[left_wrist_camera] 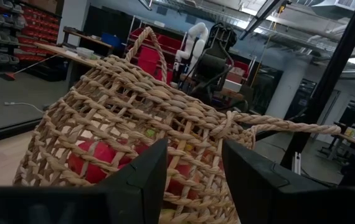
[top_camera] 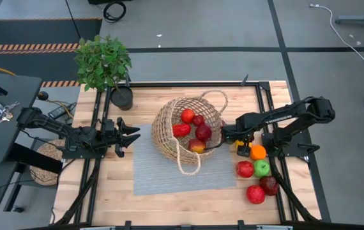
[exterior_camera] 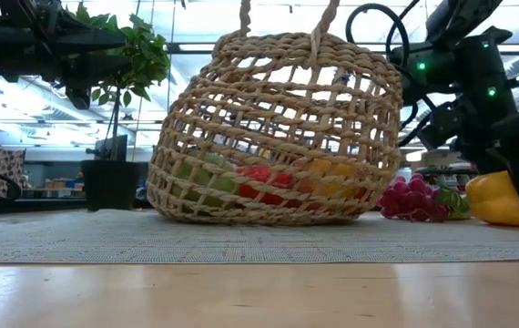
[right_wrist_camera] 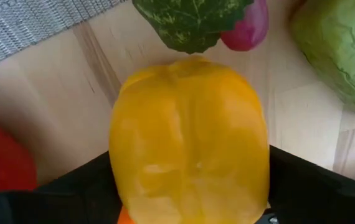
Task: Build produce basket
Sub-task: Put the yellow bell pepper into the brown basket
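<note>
Two claws in play, only my right claw (top_camera: pixel 241 143) is working. It's sitting down over the yellow pepper (right_wrist_camera: pixel 190 143), fingers straddling it on either side; I can't tell whether they're gripping it yet or just bracketing it. The pepper is lying on the worktop (top_camera: pixel 169 201) directly under my claw, with the purple grapes (exterior_camera: pixel 412 200) and their green leaf just ahead of it, and the orange (top_camera: pixel 258 152) just behind.

The basket (top_camera: pixel 185 131) is close on my claw's inboard side, standing upright on the grey mat (top_camera: pixel 150 172) with its mouth facing up, which is probably why loading from this side is easy. Several red and yellow pieces are already lying inside it. The rest of the produce, a green apple (top_camera: pixel 262 167) and three red fruits, is waiting behind my claw near the worktop edge, so I'd judge the job roughly half done.

My left claw (top_camera: pixel 126 135) is hovering partly open on the basket's far side, aimed at the wicker wall and apart from it, likely to brace the basket if it tips.
</note>
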### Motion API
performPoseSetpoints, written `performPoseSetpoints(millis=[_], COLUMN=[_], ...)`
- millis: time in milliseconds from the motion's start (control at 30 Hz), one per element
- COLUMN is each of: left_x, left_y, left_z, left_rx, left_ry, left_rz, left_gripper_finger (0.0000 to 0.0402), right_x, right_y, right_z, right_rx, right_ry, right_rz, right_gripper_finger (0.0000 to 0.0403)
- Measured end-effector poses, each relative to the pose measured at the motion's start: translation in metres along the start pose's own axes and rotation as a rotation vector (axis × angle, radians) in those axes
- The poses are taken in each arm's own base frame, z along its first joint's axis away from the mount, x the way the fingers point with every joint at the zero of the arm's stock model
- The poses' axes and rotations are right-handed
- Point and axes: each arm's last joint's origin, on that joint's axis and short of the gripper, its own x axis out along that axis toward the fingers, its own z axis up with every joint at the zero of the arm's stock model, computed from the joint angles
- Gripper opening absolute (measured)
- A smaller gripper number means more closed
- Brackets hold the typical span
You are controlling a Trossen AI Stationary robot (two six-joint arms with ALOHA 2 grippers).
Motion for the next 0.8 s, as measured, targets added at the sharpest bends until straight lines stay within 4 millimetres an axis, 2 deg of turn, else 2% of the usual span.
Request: performPoseSetpoints(millis=[100,233,567,800], left_x=[0.000,0.000,0.000,0.000], left_y=[0.000,0.000,0.000,0.000], left_z=[0.000,0.000,0.000,0.000], left_rx=[0.000,0.000,0.001,0.001], left_ry=[0.000,0.000,0.000,0.000], left_rz=[0.000,0.000,0.000,0.000], left_gripper_finger=[0.0160,0.0160,0.0160,0.0160], right_x=[-0.006,-0.034,-0.151,-0.234], right_y=[0.001,0.004,0.021,0.037], right_z=[0.001,0.005,-0.008,-0.020], right_rx=[0.000,0.020,0.034,-0.039], right_ry=[0.001,-0.053,-0.323,-0.770], right_rz=[0.020,0.041,0.044,0.099], right_gripper_finger=[0.0294,0.0291,0.0292,0.0292])
